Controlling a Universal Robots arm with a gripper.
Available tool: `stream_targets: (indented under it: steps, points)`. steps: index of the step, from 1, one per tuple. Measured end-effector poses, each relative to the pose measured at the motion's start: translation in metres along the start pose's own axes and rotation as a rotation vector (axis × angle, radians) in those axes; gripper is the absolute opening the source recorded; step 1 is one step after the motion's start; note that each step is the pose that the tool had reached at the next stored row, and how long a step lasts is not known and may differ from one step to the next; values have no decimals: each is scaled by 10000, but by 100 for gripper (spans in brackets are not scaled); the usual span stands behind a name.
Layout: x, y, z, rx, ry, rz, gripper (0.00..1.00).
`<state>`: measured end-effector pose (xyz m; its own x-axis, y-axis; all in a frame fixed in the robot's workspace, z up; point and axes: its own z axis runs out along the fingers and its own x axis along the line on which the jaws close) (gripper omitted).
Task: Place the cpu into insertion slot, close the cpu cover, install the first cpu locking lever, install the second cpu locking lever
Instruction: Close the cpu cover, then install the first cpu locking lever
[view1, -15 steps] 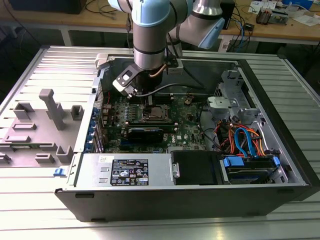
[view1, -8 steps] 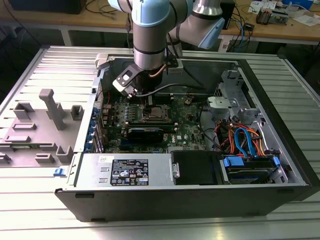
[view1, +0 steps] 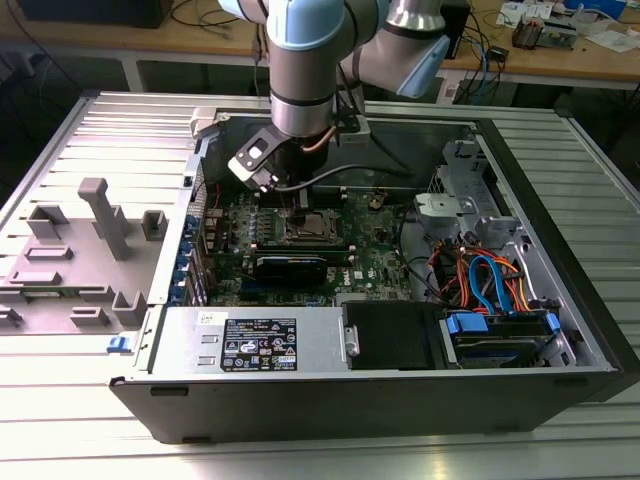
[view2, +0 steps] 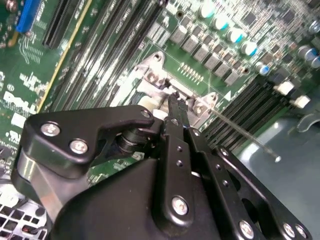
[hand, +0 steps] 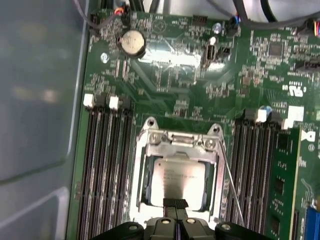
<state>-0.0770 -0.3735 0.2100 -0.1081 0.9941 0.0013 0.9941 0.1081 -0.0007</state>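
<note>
A: Exterior view first?
B: Shows the arm (view1: 300, 70) reaching down into an open case (view1: 400, 405) on a slatted table (view1: 60, 420). Puts the gripper (view1: 299, 212) low over the green board (view1: 375, 262), right at the slot (view1: 312, 232).
A: Anything around it?
B: Finds a grey fixture (view1: 95, 235) on the table toward the exterior view's left, well apart from the slot. Also blue and orange cables (view1: 490, 280) inside the case, toward the exterior view's right.
A: Second wrist view?
B: Looks along the black fingers (view2: 175, 140), pressed together with no gap and nothing seen between them. Sets the tips against the slot's silvery frame. Catches 1 thin lever (view2: 245, 136) slanting away from a frame corner, free end in the air, unlatched.
A: First wrist view?
B: Looks down on the slot, flanked by 2 banks of memory slots (hand: 107, 165). Shows the cpu (hand: 182, 177) seated in it, grey top facing up. Has the cover (hand: 177, 147) lying down over the cpu, whose top shows through the cut-out. Places the closed tips at the cover's edge nearest the gripper, touching or just above; cannot tell which. Shows the lever as a wire beside the frame, angled outward over the memory slots, not tucked down. Spots a coin battery (hand: 132, 42) elsewhere on the board, well apart from the slot.
</note>
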Motion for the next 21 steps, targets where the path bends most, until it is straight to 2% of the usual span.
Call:
stream_targets:
  steps: [3,6,15,21]
  points:
    - [-11,99,0,1,-1,0,11]
    - [-17,151,0,0,-1,-1,11]
    - [-16,156,-3,-2,3,-1,11]
    - [-17,155,-37,-1,6,0,11]
